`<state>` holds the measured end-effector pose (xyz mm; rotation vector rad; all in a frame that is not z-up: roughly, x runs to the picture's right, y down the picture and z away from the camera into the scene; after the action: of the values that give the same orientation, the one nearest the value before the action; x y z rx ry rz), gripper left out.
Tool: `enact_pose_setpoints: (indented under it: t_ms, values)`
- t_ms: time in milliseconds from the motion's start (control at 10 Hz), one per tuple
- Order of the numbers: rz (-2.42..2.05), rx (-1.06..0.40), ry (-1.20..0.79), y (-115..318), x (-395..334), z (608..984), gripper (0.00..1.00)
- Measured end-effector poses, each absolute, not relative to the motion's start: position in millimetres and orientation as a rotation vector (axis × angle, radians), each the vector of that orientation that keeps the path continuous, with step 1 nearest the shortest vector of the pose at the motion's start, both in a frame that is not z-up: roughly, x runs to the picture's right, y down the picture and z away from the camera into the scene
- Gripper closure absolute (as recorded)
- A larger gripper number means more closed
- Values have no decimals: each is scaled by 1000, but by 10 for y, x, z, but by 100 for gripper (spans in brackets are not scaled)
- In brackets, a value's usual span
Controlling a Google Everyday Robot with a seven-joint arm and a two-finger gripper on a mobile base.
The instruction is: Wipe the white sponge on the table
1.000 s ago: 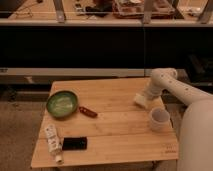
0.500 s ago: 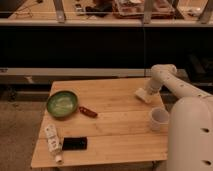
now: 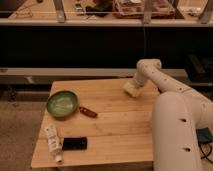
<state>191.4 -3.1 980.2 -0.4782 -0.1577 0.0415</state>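
White sponge (image 3: 131,89) sits on the table (image 3: 115,125) near the far edge, right of centre toward the far right corner, directly beneath the end of the arm. Gripper (image 3: 133,86) is down on the sponge from above; its jaws are about half open, apparently pinching the sponge, though the finger tips themselves cannot be made out against the pale block. The white arm runs from the gripper up to an elbow above the far edge, then back down across the right side of the table, where its bulky lower segment covers the near right corner. Green bowl (image 3: 62,103) stands close to the left edge, about midway along it. A small reddish-brown object (image 3: 87,111) lies just right of the bowl, apart from it, angled across the planks. White tube with printed label (image 3: 52,143) lies near the near left corner, roughly parallel to the left edge. A flat black object (image 3: 74,144) rests just beside the tube on its right.
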Motion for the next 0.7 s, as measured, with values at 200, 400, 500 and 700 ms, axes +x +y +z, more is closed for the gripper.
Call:
enact_pose_setpoints:
  t_ms: [200, 400, 500, 700]
  values:
    - [-18, -484, -214, 22, 1620, 9695, 50]
    - [-73, -480, -269, 132, 1511, 9430, 50]
    - [-87, -468, -280, 177, 1586, 9252, 50]
    - [-88, -466, -271, 295, 1808, 9065, 50]
